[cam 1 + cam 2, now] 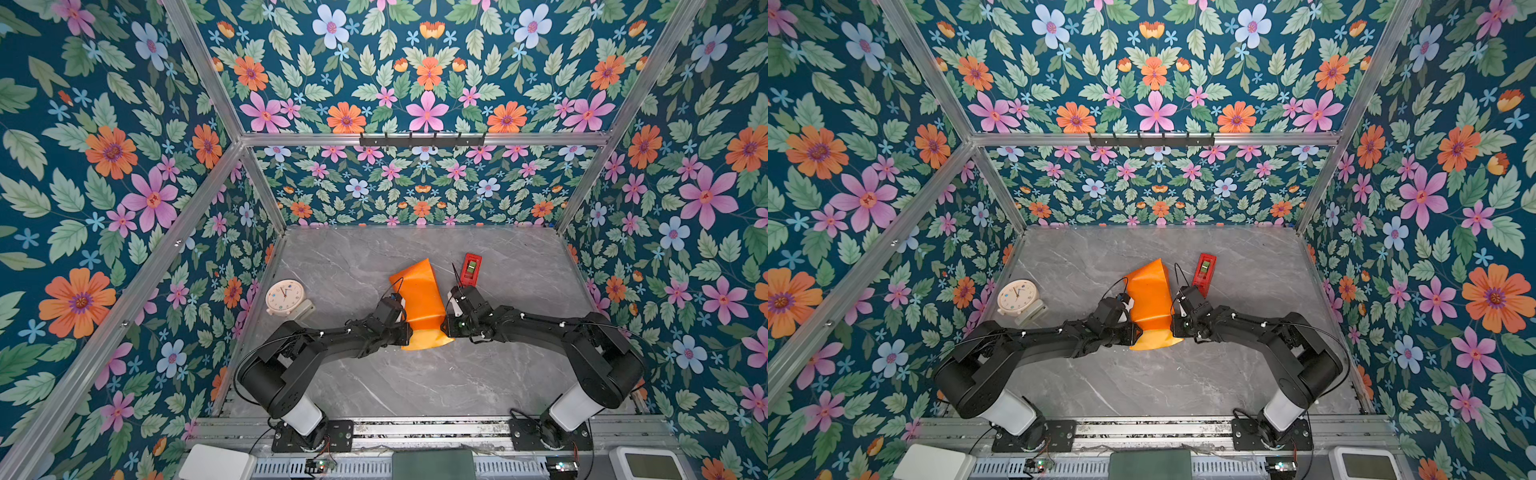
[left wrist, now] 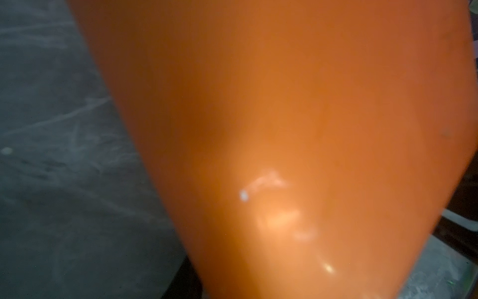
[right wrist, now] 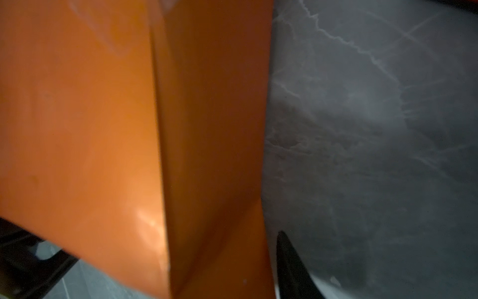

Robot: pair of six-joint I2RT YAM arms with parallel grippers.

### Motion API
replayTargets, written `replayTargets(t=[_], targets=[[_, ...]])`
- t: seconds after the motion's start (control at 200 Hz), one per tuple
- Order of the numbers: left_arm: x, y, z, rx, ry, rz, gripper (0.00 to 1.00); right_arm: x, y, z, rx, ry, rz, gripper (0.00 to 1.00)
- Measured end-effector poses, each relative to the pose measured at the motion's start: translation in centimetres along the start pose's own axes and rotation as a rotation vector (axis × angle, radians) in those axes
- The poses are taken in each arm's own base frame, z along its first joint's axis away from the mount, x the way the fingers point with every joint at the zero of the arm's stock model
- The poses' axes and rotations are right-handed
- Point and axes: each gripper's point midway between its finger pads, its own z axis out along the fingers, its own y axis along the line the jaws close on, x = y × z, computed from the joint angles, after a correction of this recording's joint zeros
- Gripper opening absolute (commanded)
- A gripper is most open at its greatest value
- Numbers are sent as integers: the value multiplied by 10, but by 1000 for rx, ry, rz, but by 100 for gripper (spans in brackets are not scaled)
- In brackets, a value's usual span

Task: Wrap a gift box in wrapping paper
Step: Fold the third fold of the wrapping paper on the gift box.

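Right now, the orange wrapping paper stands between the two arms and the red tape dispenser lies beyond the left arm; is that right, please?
Not quite: the red tape dispenser lies beyond the right arm, not the left arm, as both top views show. The orange wrapping paper does stand between the two arms.
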Motion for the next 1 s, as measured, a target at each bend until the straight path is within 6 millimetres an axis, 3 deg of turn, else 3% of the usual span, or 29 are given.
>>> replayTargets(t=[0.3, 0.635, 0.88, 1.0], targets=[[-1, 3, 1, -23, -7, -20, 19, -2, 0, 1, 48, -29, 3, 21], [-2, 6, -2, -55, 6, -21, 14, 10, -4, 6, 70, -20, 65, 17], [1, 9, -3, -73, 21, -1, 13, 12, -4, -2, 71, -18, 85, 44], [2, 10, -2, -76, 27, 0, 13, 13, -1, -8, 60, -10, 72, 48]])
